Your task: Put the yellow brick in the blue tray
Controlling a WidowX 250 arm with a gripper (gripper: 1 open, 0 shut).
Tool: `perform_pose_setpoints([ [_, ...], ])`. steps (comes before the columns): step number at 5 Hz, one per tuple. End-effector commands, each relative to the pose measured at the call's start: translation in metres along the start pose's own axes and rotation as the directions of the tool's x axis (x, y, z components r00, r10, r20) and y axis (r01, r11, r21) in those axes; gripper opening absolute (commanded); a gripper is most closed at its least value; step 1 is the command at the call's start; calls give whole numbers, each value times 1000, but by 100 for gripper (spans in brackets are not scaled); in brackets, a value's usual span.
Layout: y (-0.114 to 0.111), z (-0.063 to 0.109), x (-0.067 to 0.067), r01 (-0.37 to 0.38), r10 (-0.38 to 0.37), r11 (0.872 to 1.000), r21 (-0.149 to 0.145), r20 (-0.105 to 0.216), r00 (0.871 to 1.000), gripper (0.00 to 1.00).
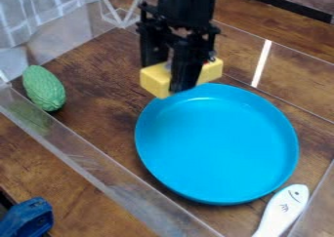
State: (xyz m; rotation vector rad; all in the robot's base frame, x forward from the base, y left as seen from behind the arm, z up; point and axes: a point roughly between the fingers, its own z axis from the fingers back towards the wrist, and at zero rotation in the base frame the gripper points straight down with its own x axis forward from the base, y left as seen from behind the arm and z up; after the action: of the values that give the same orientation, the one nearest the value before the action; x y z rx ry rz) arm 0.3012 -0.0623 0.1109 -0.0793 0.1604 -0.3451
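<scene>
The yellow brick is held off the table by my gripper, whose black fingers are shut on it from above. The brick hangs at the far left rim of the blue tray, a large round blue plate in the middle of the wooden table. The brick's top label is hidden by the gripper. Nothing lies in the tray.
A green oval vegetable lies at the left by a clear plastic wall. A white object sits at the bottom right edge, and a blue thing at the bottom left corner.
</scene>
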Motion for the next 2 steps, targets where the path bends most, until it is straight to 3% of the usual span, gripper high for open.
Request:
perform_pose_setpoints([
  [1,-15,15,8,39,-41,999,37,72,997,0],
  [2,-26,5,12,59,-61,997,42,63,996,0],
])
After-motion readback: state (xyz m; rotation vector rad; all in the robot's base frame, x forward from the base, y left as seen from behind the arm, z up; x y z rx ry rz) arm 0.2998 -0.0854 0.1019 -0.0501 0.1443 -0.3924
